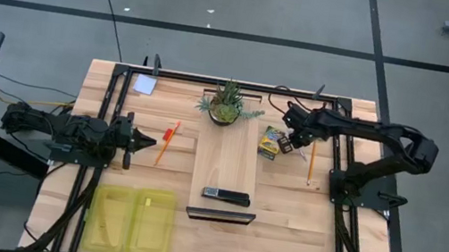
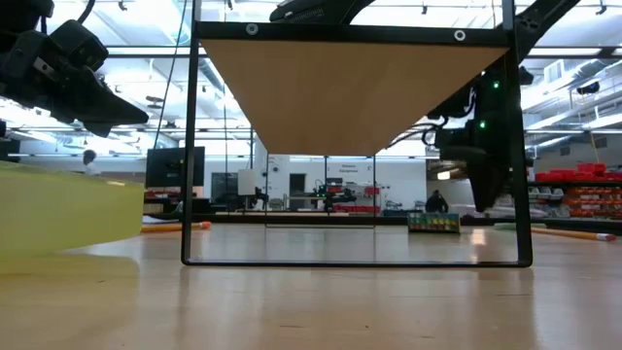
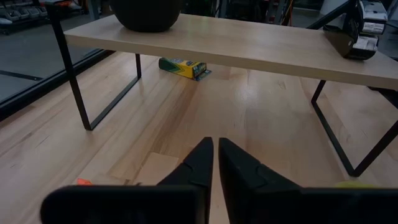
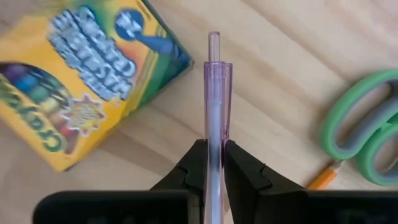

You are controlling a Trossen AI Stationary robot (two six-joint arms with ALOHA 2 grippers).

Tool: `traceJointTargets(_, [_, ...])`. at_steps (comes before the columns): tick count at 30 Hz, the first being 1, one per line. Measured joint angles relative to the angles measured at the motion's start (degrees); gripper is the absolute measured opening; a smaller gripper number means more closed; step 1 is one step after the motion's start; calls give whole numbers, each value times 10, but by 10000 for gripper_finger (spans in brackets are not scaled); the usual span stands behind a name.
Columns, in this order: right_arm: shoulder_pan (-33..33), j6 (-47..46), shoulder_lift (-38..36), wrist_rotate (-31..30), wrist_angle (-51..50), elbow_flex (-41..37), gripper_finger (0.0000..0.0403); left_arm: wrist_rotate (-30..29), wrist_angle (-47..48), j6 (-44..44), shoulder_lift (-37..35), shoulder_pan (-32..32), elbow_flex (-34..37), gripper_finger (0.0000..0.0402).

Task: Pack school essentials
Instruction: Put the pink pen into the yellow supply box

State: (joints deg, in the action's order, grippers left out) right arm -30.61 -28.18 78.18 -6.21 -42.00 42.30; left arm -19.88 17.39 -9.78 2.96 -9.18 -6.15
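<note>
The right gripper [image 4: 214, 165] has its jaws clenched on a thin, translucent purple pen [image 4: 214, 99], held just above the counter [image 1: 291, 218] between the crayon box [image 4: 81, 74] and the green-handled scissors [image 4: 364, 127]. It looks light, stiff and slick, so a mid-barrel pinch seems wise. The left gripper [image 3: 214, 165] waits pressed shut near the orange pencil [image 1: 167, 140].

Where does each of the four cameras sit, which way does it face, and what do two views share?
High: overhead, facing down; both arms, the table.
Low: table height, facing level under the shelf.
Left wrist: behind the shut left tool, facing the crayon box.
Right wrist: above the right tool, gripping a clear pen.
Shared: both wrist views show the crayon box.
</note>
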Motion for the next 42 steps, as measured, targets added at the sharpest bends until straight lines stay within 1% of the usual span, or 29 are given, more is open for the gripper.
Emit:
traceJointTargets(5, [0, -13, -32, 3, 0, 0, 46, 0, 0, 0, 0, 0, 0, 31])
traceJointTargets(10, [6, -25, -59, 19, 0, 0, 46, 0, 0, 0, 0, 0, 0, 25])
traceJointTargets(19, [35, -40, -106, 48, 1, 1, 46, 0, 0, 0, 0, 0, 0, 36])
traceJointTargets(27, [60, -72, -163, 68, 0, 1, 47, 0, 0, 0, 0, 0, 0, 26])
traceJointTargets(31, [77, -77, -193, 78, 9, 1, 47, 0, -1, -7, 0, 0, 0, 28])
traceJointTargets(33, [87, -77, -210, 83, 22, 1, 47, 0, -12, -55, 0, 0, 1, 31])
traceJointTargets(38, [108, -73, -250, 98, 82, 1, 47, 0, -79, -247, 0, 0, 1, 36])
traceJointTargets(42, [124, -71, -270, 102, 128, 1, 47, 0, -120, -374, 0, 0, 1, 29])
